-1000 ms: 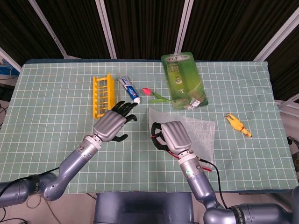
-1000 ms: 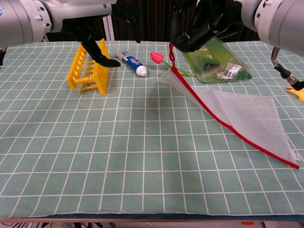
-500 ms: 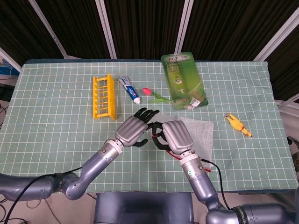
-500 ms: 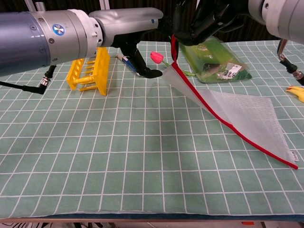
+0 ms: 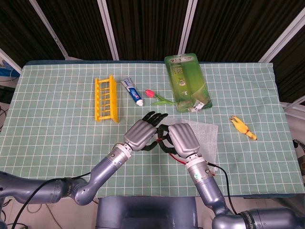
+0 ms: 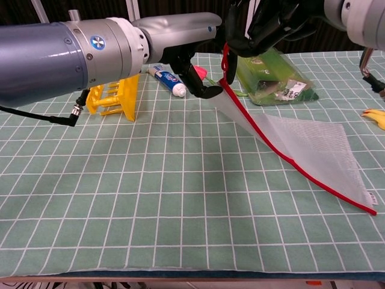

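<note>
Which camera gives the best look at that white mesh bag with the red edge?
The chest view: the mesh bag shows nearly whole, red edge rising to the right robot hand that grips it. In the head view that hand covers much of it.

A robot test lab is showing here: a desk (image 5: 57, 138) wearing a green gridded cloth is standing before black curtain panels with white frame bars (image 5: 107, 28).
</note>
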Robot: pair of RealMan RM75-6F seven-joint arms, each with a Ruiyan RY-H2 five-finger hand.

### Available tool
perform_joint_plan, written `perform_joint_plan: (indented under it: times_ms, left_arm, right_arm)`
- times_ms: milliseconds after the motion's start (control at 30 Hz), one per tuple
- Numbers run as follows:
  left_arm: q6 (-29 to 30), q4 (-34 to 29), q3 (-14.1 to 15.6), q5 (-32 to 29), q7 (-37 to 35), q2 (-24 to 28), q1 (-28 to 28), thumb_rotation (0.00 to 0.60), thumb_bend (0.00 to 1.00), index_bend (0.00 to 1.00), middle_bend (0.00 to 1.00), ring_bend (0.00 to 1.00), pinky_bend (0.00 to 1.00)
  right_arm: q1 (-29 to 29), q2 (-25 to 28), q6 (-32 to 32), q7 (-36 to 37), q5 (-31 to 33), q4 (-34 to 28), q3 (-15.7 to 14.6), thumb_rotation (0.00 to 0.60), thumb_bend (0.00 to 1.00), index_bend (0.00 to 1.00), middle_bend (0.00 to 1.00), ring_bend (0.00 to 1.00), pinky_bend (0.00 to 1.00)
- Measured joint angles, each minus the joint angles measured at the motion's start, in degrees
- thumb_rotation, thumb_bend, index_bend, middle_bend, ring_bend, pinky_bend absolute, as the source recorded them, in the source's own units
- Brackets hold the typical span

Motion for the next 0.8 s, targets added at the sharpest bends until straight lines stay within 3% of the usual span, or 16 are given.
perform_joint_plan:
  times_ms: [800]
  left_arm:
    - [2.9, 0.8, 1.0, 0.1, -1.9, -1.4, -0.9, 0.6, 0.42, 0.59, 0.05, 0.0, 0.0]
  right_arm:
    - [-0.5, 1.9, 1.2, 2.2, -0.5, -0.4, -2.0, 0.6, 0.66, 0.68, 1.0, 1.0, 1.0]
